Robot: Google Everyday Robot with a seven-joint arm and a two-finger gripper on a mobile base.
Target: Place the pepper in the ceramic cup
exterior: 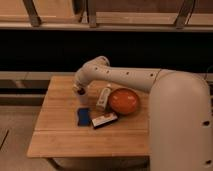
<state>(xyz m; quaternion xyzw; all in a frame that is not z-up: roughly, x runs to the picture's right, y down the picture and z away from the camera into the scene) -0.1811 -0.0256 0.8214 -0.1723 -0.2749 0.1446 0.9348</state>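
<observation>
My arm reaches from the right across the wooden table (60, 142), and the gripper (80, 93) hangs low over the table's back left part, pointing down. The pepper does not show in this view. I can make out the ceramic cup; it is on the table right under the gripper.
A small white bottle (103, 96) leans just right of the gripper, with a large orange bowl (123, 101) beyond it. A flat blue rectangle (83, 116) and a red, white and black box (104, 120) lie in front. A dark shelf runs behind the table.
</observation>
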